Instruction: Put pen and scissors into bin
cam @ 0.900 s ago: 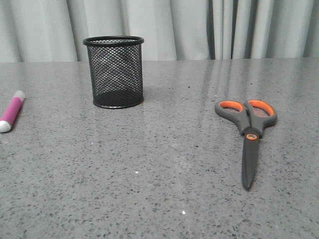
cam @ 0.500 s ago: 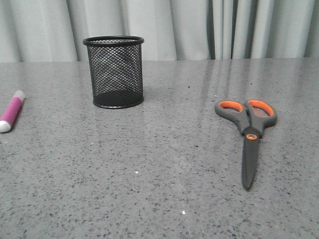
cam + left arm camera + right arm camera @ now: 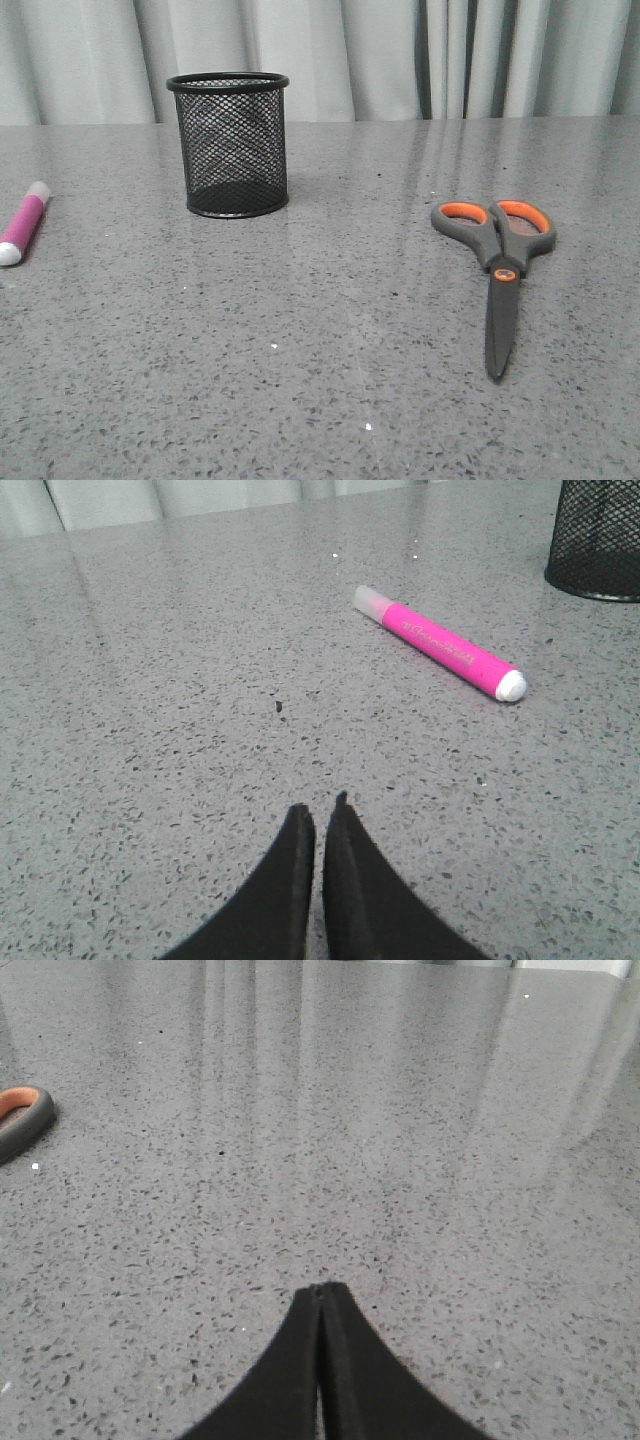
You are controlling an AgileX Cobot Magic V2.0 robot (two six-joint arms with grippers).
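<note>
The black wire-mesh bin [image 3: 229, 143] stands upright at the back left of the grey table. The magenta pen [image 3: 24, 223] lies flat at the far left edge of the front view; it also shows in the left wrist view [image 3: 440, 654], ahead of my left gripper [image 3: 319, 808], which is shut and empty. The scissors [image 3: 498, 264] lie closed on the right, handles toward the back. One handle loop [image 3: 22, 1118] shows in the right wrist view, well off to the side of my right gripper [image 3: 320, 1289], which is shut and empty. Neither gripper shows in the front view.
Grey speckled tabletop [image 3: 320, 330] with pale curtains [image 3: 400, 55] behind its far edge. The bin's base corner shows in the left wrist view [image 3: 598, 540], beyond the pen.
</note>
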